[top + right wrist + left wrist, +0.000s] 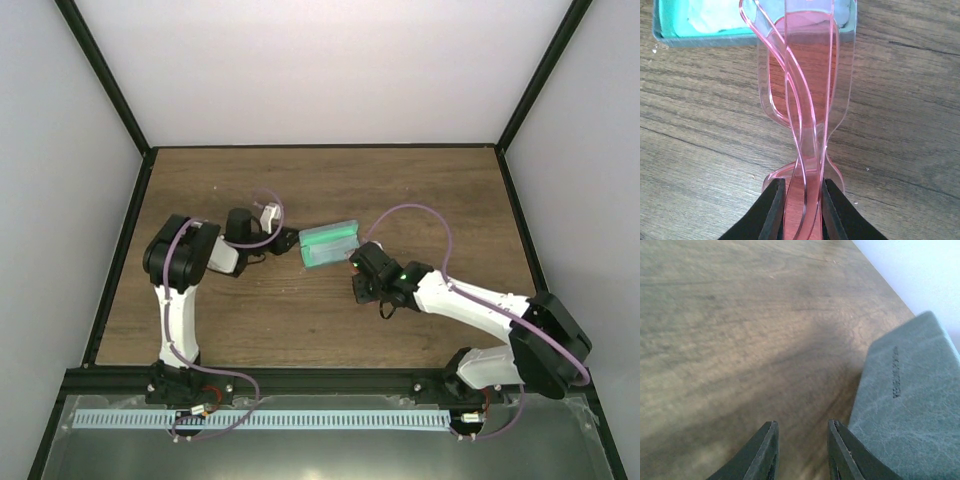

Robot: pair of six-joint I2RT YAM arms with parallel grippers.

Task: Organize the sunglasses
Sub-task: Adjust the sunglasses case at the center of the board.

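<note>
Illegible embossed lettering [895,372] on case [912,432]

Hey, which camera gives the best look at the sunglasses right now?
The right wrist view. The sunglasses fill it, their clear pink frame and arms pinched in the right pincer near the open case. From above they are too small to make out. The left wrist view shows only the case's outside and the table.

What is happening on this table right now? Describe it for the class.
The right arm has its jaws shut on the pink sunglasses, holding them at the edge of the open case, whose green lining shows. The left arm has its jaws slightly apart beside the case, gripping nothing. The glasses are not in the case yet.
</note>
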